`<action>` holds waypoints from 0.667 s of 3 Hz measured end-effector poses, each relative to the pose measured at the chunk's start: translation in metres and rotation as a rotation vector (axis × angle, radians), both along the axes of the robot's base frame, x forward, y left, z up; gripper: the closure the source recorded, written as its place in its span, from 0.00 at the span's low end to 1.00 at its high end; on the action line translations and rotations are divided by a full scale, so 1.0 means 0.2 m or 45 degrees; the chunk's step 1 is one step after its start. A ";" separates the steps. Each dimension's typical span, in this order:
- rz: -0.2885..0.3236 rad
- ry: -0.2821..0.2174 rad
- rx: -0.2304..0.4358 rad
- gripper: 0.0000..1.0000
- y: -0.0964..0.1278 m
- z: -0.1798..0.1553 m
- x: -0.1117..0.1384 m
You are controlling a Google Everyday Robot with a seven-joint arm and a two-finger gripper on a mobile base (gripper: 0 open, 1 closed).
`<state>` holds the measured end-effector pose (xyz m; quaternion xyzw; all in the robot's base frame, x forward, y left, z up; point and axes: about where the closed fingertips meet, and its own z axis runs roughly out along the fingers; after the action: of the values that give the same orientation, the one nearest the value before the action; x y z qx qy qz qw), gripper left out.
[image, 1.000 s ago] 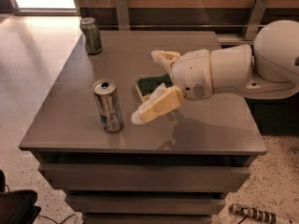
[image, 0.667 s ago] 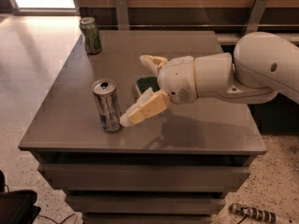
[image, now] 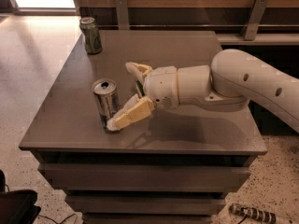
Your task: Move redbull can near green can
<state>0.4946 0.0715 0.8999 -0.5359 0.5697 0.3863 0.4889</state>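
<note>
The redbull can (image: pixel 106 101), tall, slim and silver with a shiny top, stands upright near the front left of the grey table (image: pixel 187 55). The green can (image: pixel 91 35), dark green with a silver top, stands upright at the table's far left corner. My gripper (image: pixel 122 94) reaches in from the right with its fingers open. The near finger (image: pixel 131 115) lies low beside the redbull can's base, touching or almost touching it. The far finger (image: pixel 137 70) is behind and to the right of the can. The can is just at the mouth of the jaws, not gripped.
A dark green object (image: pixel 138 87) lies on the table, mostly hidden behind the gripper. A wooden wall with metal brackets (image: pixel 254 14) runs behind the table. Drawers sit under the tabletop. A dark object (image: pixel 16 206) is on the floor at front left, and a striped one (image: pixel 250 213) at front right.
The arm has moved left toward the redbull can, bringing the open fingers up to the can. Both cans have stayed in place.
</note>
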 end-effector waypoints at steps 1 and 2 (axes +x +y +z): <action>0.044 0.015 0.046 0.00 0.09 -0.06 0.01; 0.047 0.013 0.044 0.18 0.09 -0.05 0.00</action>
<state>0.4953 0.0894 0.8894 -0.5358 0.5555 0.4076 0.4880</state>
